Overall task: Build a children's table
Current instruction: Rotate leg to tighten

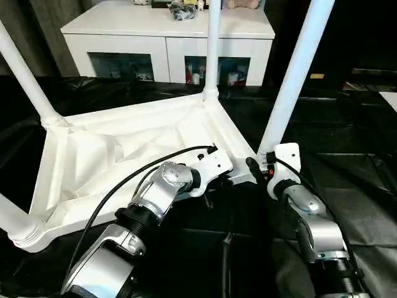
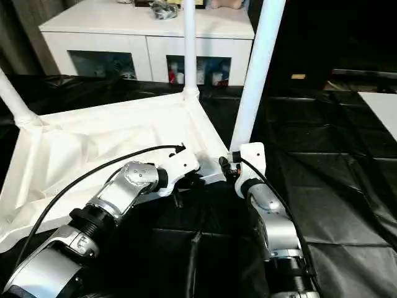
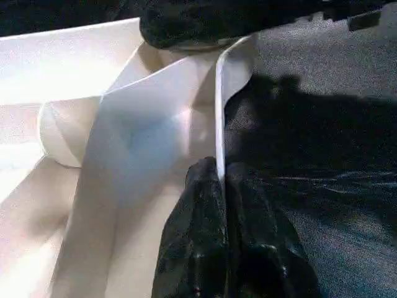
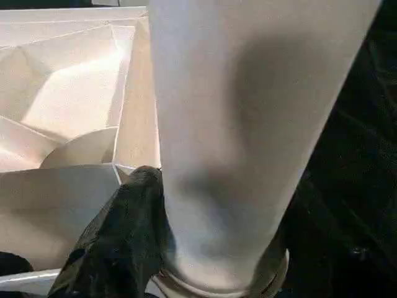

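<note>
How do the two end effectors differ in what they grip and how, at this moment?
The left end effector pinches the thin rim of the upturned tabletop, one finger either side; the right end effector wraps the base of the near-right leg at its corner socket. The left grips a flat edge; the right grips a round upright tube. Both are shut on white table parts at the same corner.

No legible text or labels anywhere.
</note>
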